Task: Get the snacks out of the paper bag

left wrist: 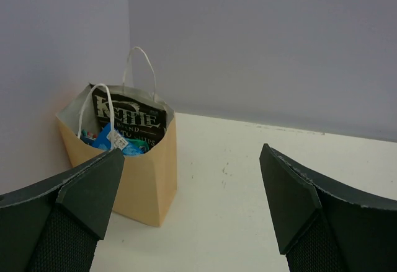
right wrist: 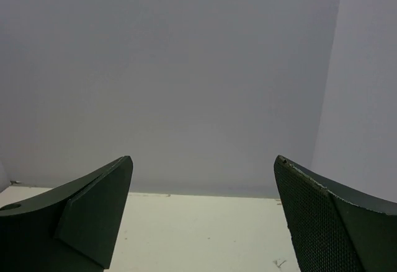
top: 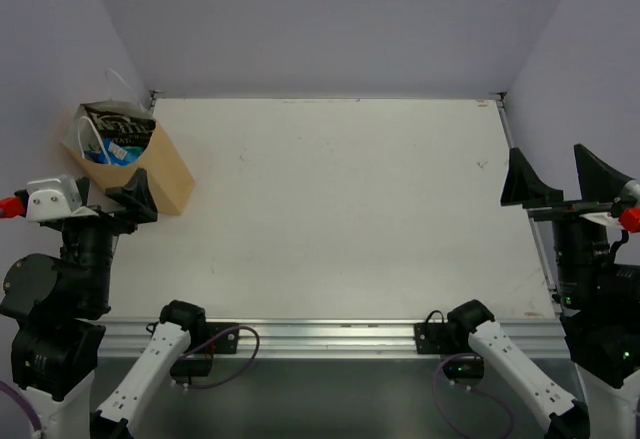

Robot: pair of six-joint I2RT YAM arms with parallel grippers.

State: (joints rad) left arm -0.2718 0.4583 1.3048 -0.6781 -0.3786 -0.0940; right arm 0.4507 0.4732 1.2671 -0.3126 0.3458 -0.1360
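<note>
Your white table [top: 330,209] fills the top view, boxed in by pale lilac walls [top: 330,19]. The paper bag [top: 168,177] stands upright at upper left, in the corner. Only the left wrist view shows the snacks [left wrist: 124,129] inside clearly: a dark chip bag [left wrist: 133,118] behind blue packets [left wrist: 131,147]. The left gripper [left wrist: 191,160] and right gripper [right wrist: 203,160] are spread wide and hold nothing.
</note>
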